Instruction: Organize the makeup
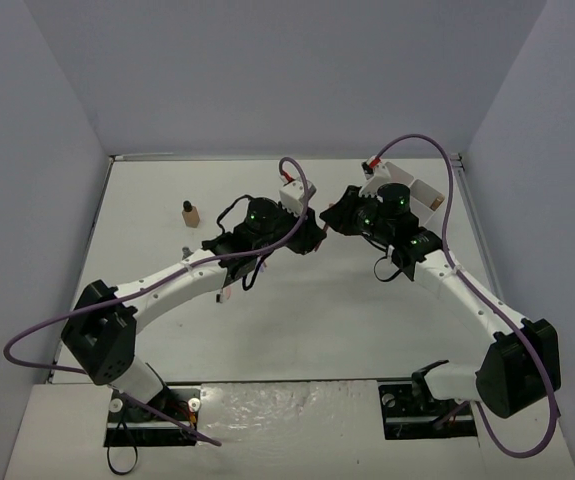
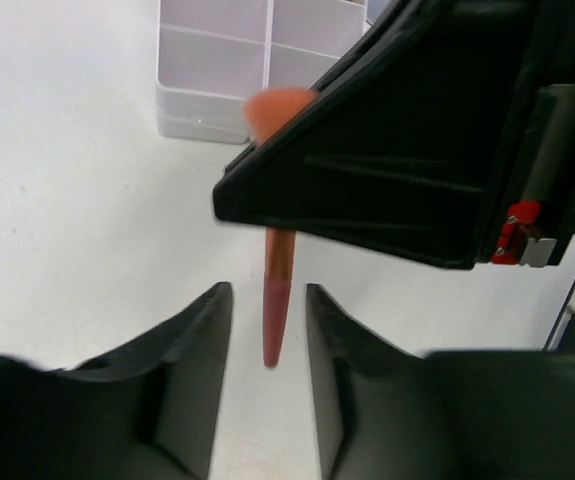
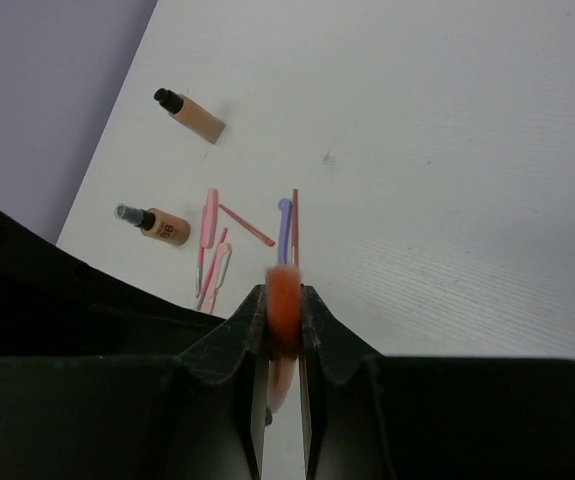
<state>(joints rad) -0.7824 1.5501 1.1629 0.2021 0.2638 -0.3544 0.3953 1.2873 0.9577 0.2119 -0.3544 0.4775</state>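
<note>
The right claw (image 3: 284,295) is clamped on the orange pencil (image 3: 284,305) near its top, above the white bench (image 3: 447,150). The pencil's lower end hangs between the fingers of the left claw (image 2: 267,291), which stand slightly parted with a gap on either side. Farther off on the bench sit a tan bottle (image 3: 192,117), a second tan bottle (image 3: 157,223), a pink pencil (image 3: 210,220) and a purple pencil (image 3: 284,225). The white tray (image 2: 217,100) stands beyond.
</note>
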